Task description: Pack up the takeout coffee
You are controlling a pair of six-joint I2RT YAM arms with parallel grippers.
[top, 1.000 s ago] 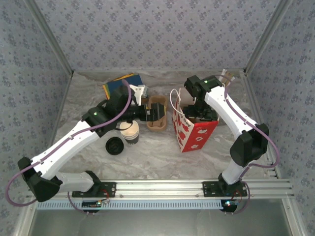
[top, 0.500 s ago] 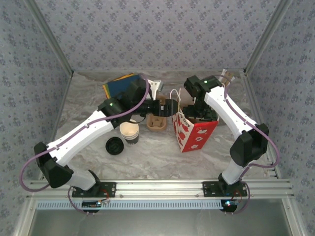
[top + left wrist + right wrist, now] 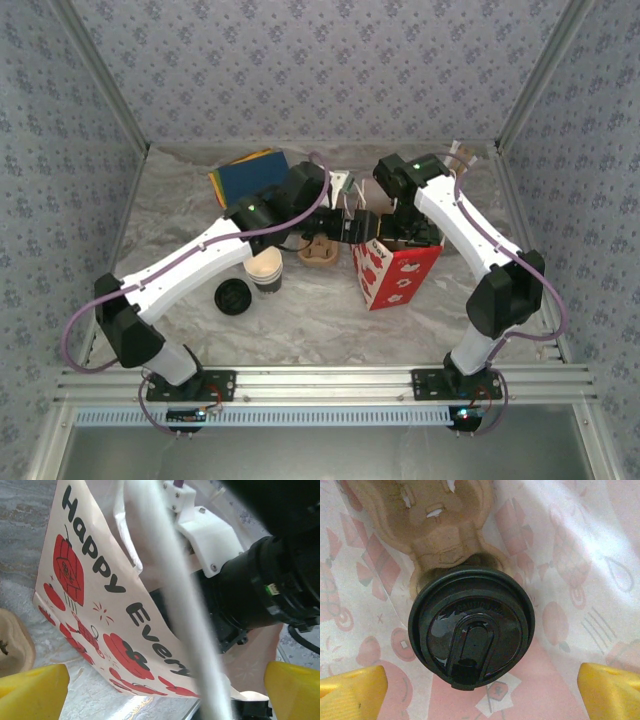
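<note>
Right wrist view: lidded cup [image 3: 471, 627] in carrier [image 3: 427, 520] inside bag [image 3: 580, 540]; right gripper [image 3: 480, 692] spread wide, empty. Overhead: left gripper [image 3: 365, 225] at bag rim, jaws apart.

1. A paper bag [image 3: 395, 272] is stood on the table [image 3: 300, 330], right of centre.
2. The takeout coffee [image 3: 471, 627] is set inside the paper bag, seated in one end of a cup carrier [image 3: 427, 520].
3. A second carrier [image 3: 318, 254] is placed just left of the paper bag.
4. A cup stack [image 3: 265, 270] is found left of the second carrier, with a loose lid [image 3: 232, 296] beside it, further left and nearer the front.
5. Flat items [image 3: 245, 172] are laid at the back left.
</note>
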